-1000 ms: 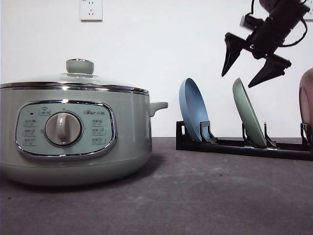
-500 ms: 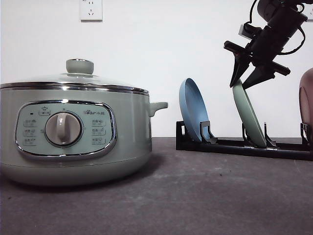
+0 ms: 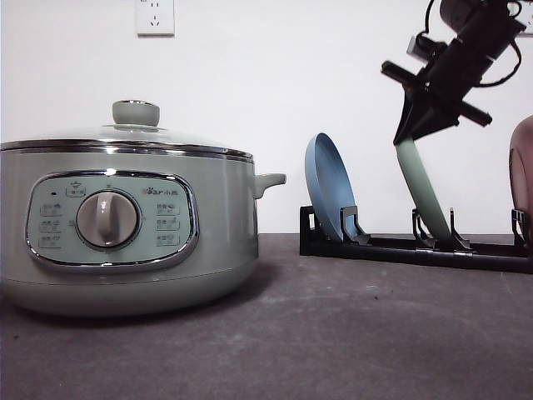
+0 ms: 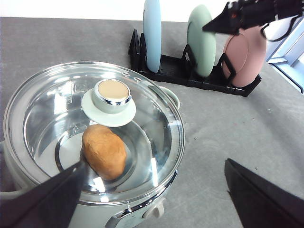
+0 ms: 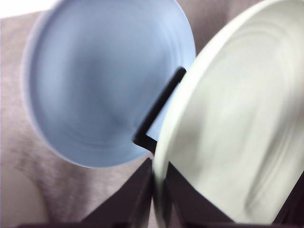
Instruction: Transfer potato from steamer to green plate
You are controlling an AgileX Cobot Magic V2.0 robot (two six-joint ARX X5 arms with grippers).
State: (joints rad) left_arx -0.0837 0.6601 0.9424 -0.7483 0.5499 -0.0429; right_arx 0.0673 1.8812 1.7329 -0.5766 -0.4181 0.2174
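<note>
Green plate (image 3: 420, 196) standing in rack (image 3: 416, 247); right gripper (image 3: 414, 133) fingers pinching its top rim. Lifting straight up, avoiding blue plate (image 3: 329, 187). Potato (image 4: 103, 151) sitting in lidded steamer (image 3: 125, 217). Left gripper (image 4: 156, 190) fingers spreading wide.

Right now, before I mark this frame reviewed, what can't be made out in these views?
- Potato: the steamer wall hides it in the front view.
- Right gripper contact on the green plate: right wrist view is blurred.
- Pink plate: cut off by the front view's edge.
- Left gripper: fingertips cut off by the frame edge.
</note>
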